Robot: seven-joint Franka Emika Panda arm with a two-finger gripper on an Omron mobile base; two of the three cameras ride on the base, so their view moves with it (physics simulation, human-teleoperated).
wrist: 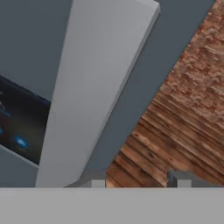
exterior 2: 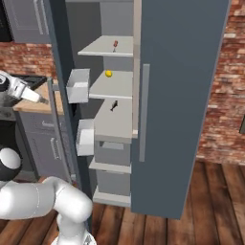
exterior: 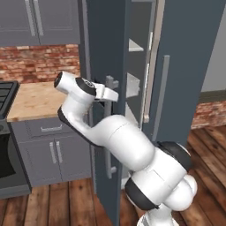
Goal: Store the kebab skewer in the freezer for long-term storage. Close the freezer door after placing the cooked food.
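Slate-grey freezer door handle lies beside the part-open, empty jaws.

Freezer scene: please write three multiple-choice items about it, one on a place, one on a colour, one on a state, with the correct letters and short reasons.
1. Where does the kebab skewer lie?
A. On the top shelf inside the freezer
B. On the wooden counter
C. On the floor

2. What colour is the ball on the second shelf?
A. Blue
B. Yellow
C. White

3. How does the freezer door stand?
A. Fully closed
B. Removed
C. Open

Answers: 1 A, the reddish skewer rests on the top shelf in the right base view; 2 B, the ball is plainly yellow; 3 C, the shelves and door bins are exposed.
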